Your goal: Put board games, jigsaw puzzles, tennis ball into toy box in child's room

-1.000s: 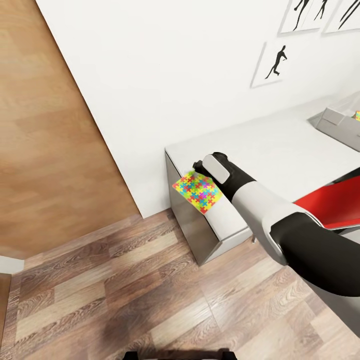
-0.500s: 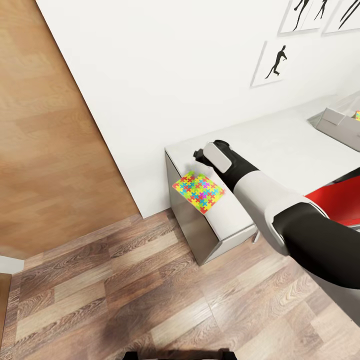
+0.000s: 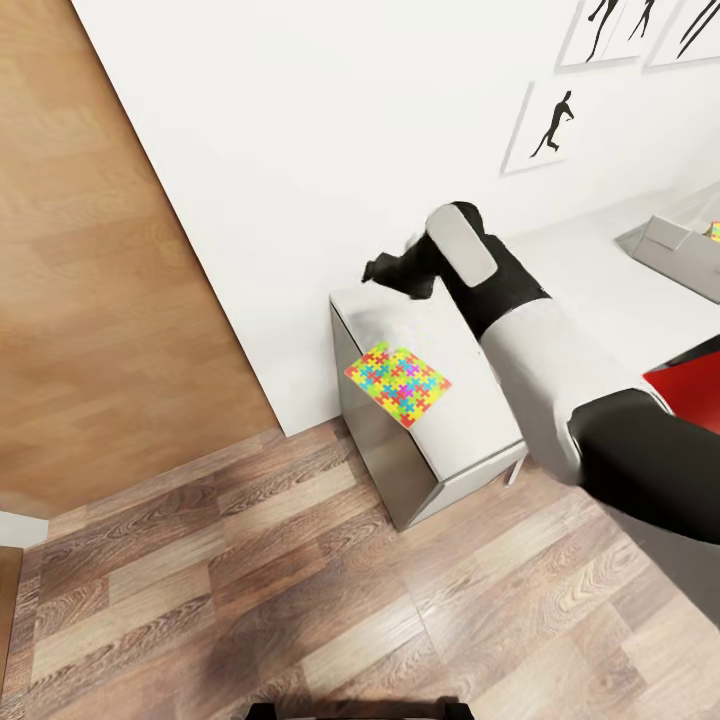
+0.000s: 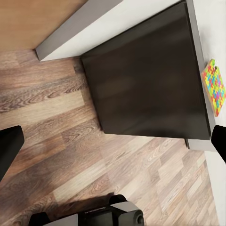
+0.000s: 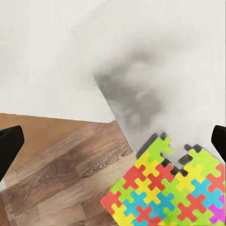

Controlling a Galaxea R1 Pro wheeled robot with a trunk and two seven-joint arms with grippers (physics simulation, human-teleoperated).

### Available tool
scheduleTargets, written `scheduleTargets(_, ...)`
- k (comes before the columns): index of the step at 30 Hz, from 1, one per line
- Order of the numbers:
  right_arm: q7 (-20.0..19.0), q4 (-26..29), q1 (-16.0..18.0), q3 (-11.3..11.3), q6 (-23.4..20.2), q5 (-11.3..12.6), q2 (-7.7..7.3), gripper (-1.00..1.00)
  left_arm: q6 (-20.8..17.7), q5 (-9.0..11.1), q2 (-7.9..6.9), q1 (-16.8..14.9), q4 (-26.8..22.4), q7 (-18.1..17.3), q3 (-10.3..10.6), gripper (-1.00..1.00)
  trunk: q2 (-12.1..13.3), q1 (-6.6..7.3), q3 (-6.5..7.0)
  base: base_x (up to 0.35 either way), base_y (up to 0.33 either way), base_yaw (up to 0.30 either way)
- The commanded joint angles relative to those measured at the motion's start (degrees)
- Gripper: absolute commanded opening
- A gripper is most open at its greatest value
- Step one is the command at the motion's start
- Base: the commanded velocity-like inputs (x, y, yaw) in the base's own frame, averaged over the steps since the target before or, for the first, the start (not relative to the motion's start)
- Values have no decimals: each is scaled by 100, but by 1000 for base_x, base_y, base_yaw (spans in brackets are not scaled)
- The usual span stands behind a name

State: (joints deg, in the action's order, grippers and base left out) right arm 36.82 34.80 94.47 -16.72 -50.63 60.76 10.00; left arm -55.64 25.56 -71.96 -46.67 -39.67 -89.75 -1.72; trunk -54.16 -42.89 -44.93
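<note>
A jigsaw puzzle (image 3: 397, 384) lies flat on the bench (image 3: 590, 290) at its end corner, partly overhanging the edge above the wood floor (image 3: 300, 600). The right end effector (image 3: 385, 268) hangs above the bench beyond the puzzle, near the wall, fingers spread and empty. The toy box (image 3: 680, 250) sits well apart along the bench. The left end effector's fingers (image 4: 9, 148) are spread.

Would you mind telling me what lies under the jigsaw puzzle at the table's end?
The jigsaw puzzle rests on the table top, one corner overhanging the edge above the wood floor. The surface beneath it is hidden.
</note>
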Motion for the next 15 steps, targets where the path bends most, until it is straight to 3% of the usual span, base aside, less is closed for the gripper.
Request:
scheduleTargets(1, 55, 186, -4, 215, -211, 106, 0, 100, -61, 2, -3, -9, 4, -25, 13, 100, -3, -1, -5, 0, 0, 0)
scheduleTargets(2, 54, 507, -20, 612, -543, 240, 0, 100, -61, 2, -3, -9, 4, -25, 13, 100, -3, -1, -5, 0, 0, 0)
scheduleTargets(5, 54, 995, -69, 1090, -881, 541, -116, 100, -61, 2, -4, -9, 4, -25, 13, 100, -3, -1, -5, 0, 0, 0)
scheduleTargets(6, 52, 1075, -99, 1131, -928, 625, -163, 100, -61, 2, -6, -9, 4, -25, 13, 100, -3, -1, -5, 0, 0, 0)
scheduleTargets(8, 45, 1239, -248, 1119, -937, 926, -289, 100, -61, 2, -8, -9, 4, -25, 13, 100, -3, -1, -5, 0, 0, 0)
scheduleTargets(11, 27, 1735, -734, 836, -937, 1838, -469, 100, -74, 3, -10, -9, 4, -25, 13, 100, -3, -1, -5, 0, 0, 0)
scheduleTargets(12, 27, 1881, -812, 783, -937, 2012, -486, 100, -79, 3, -10, -9, 4, -25, 13, 100, -3, -1, -5, 0, 0, 0)
scheduleTargets(15, 45, 2673, -1143, 355, -937, 2849, -502, 100, -100, 2, -11, -9, 4, -25, 13, 100, -3, -1, -5, 0, 0, 0)
